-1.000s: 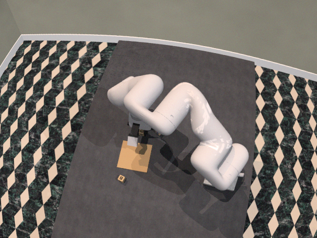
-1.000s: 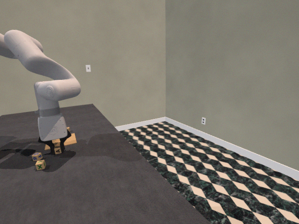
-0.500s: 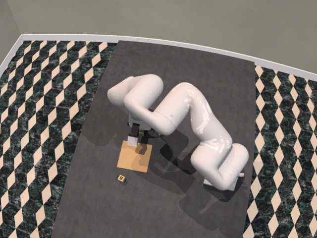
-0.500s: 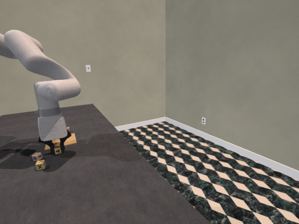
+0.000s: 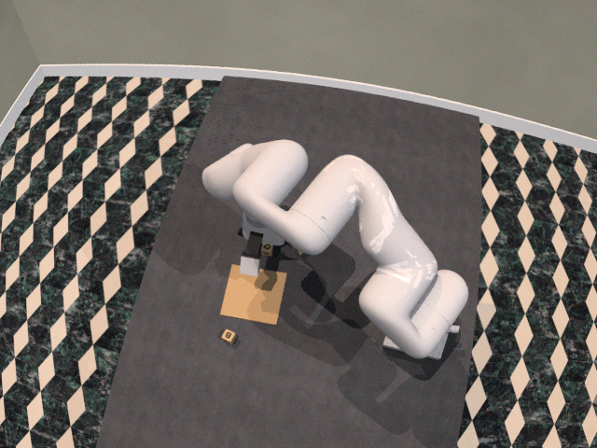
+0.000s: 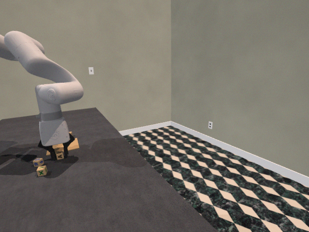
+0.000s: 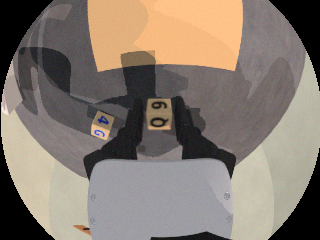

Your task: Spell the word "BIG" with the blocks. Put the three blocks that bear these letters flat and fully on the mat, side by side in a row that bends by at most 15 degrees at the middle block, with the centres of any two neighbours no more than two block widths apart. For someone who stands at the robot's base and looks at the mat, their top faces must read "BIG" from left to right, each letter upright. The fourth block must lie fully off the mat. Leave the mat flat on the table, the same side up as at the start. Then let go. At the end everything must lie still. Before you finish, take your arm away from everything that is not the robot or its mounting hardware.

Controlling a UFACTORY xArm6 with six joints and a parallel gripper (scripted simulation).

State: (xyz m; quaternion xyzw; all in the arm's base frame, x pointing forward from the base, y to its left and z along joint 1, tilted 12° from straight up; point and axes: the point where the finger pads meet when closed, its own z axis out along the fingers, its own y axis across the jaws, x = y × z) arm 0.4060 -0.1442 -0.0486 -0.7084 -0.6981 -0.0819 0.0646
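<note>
ok so rn the 6-axis white arm (image 5: 381, 217) (image 6: 37, 60) has its grey-and-black gripper (image 5: 260, 245) (image 6: 59, 154) (image 7: 159, 107) down low, just off one edge of the flat square orange mat (image 5: 250, 301) (image 6: 75, 144) (image 7: 190, 35). fingers are part open w/ a small tan cube marked Q in black (image 5: 266, 249) (image 6: 60, 155) (image 7: 159, 114) between them, but there's a gap each side in the wrist cam, so no grip on it afaict. it's off the mat, near that edge, and has an A on one side.

tan cube w/ blue 4 and G faces (image 5: 298, 250) (image 6: 38, 162) (image 7: 102, 125) is off the mat too, same side as the gripper. tan cube w/ a green X (image 6: 41, 170) is just beside that one, a bit further from the mat.

last one, a tan cube w/ a black mark on top that looks like a B (image 5: 229, 336) (image 6: 70, 132), is off the mat's opposite edge. so no letters on the mat rn, BIG isn't spelled. can't see an I anywhere tbh.

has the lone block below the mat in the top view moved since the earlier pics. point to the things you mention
No, the lone block (image 5: 229, 336) (image 6: 70, 132) lies in the same spot below the mat's (image 5: 250, 306) (image 6: 74, 144) (image 7: 195, 35) lower-left corner.
</note>
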